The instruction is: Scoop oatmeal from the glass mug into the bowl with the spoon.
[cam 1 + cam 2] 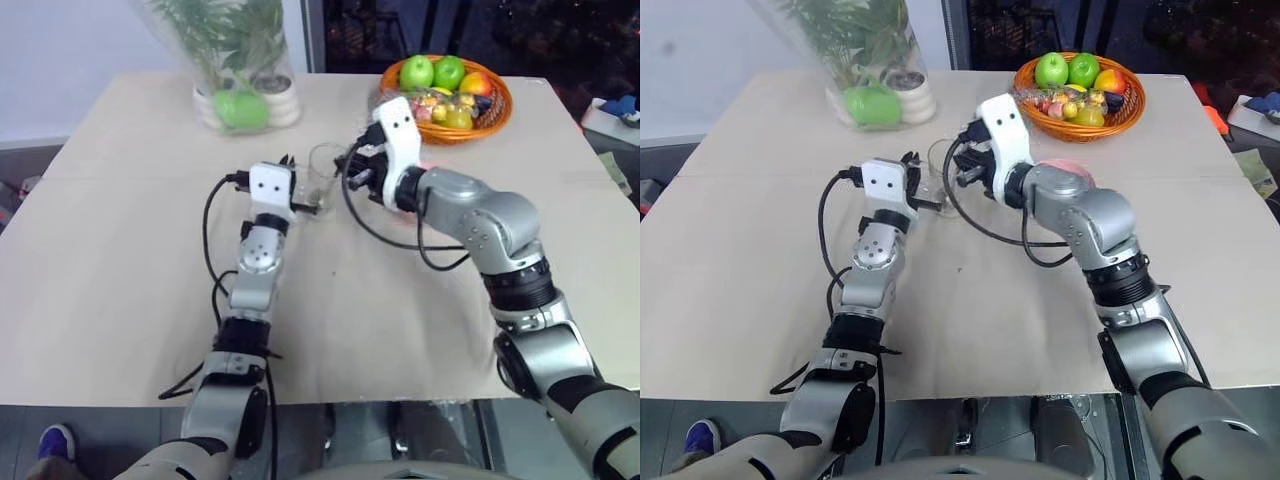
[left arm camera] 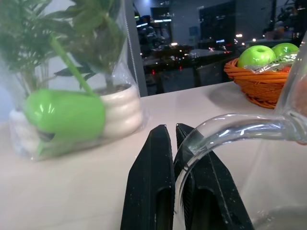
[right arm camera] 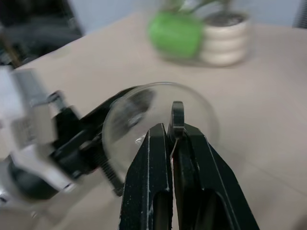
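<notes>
On the far left of the table (image 1: 120, 260) stands a clear vase (image 1: 240, 70) with green plants and a green object inside. In front of it, near the middle of the table, the left gripper (image 2: 171, 143) has its two black fingers pressed together on the handle of the glass mug (image 1: 325, 172); in the left wrist view the curved glass handle runs across the right finger (image 2: 211, 187). The mug is held upright above the table, between the two grippers.

Just to the right of the mug is the right gripper (image 3: 168, 134), pointing toward the left over the open mouth of the mug. Its fingers are closed on the thin handle of the spoon (image 3: 177, 117), which shows as a dark end between the tips. I cannot tell if there is oatmeal in the mug.

A part of the pink bowl (image 1: 1072, 170) shows behind the right wrist. At the far right stands an orange basket (image 1: 485, 120) with green apples and other fruit.
</notes>
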